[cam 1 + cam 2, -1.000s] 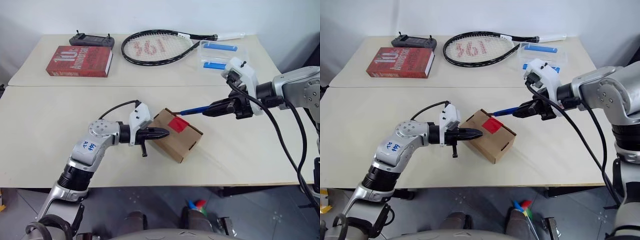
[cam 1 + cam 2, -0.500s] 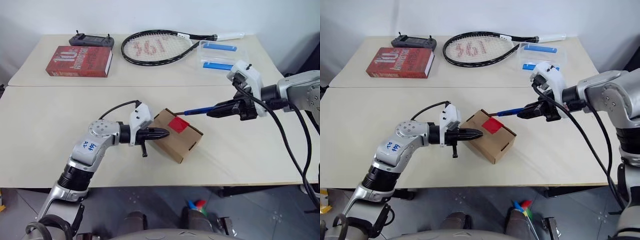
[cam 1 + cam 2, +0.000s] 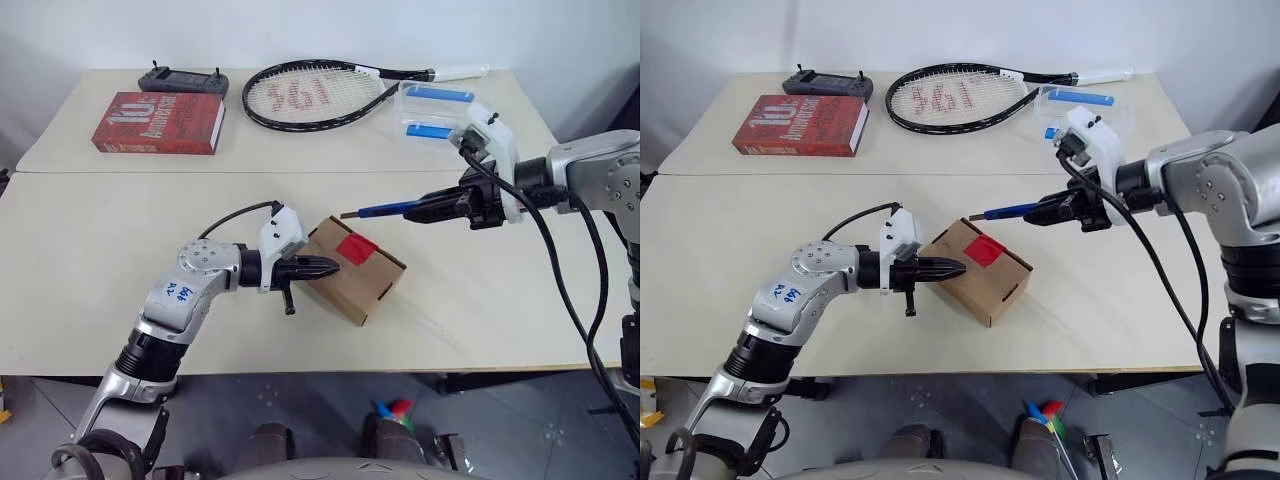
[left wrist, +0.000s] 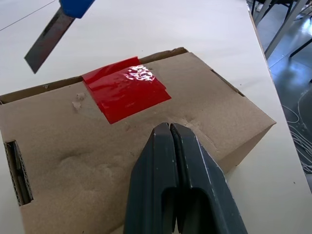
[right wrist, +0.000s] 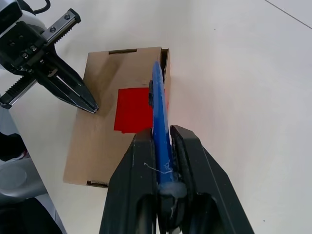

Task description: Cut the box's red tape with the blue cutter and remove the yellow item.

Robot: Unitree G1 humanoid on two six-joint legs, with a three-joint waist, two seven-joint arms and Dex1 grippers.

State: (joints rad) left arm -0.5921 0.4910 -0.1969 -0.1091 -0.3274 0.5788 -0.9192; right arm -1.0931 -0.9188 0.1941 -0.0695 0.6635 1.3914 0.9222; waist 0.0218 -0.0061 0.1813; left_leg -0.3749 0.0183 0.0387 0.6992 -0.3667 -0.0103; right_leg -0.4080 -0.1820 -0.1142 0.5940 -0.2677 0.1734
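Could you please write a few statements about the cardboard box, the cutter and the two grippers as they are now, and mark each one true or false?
1. The right gripper is shut on the slim blue pen-shaped cutter. True.
2. The cutter's blade is buried in the red square tape patch. False: the blade hangs in the air above the box's far edge, clear of the tape.
3. The left gripper is shut, its tip resting against the small brown cardboard box. True.
4. The box's flaps are open and a yellow item lies beside it. False: the box is closed, with the tape over its seam.
5. The red hardcover book lies under the tennis racket. False: they lie apart on the beige table.
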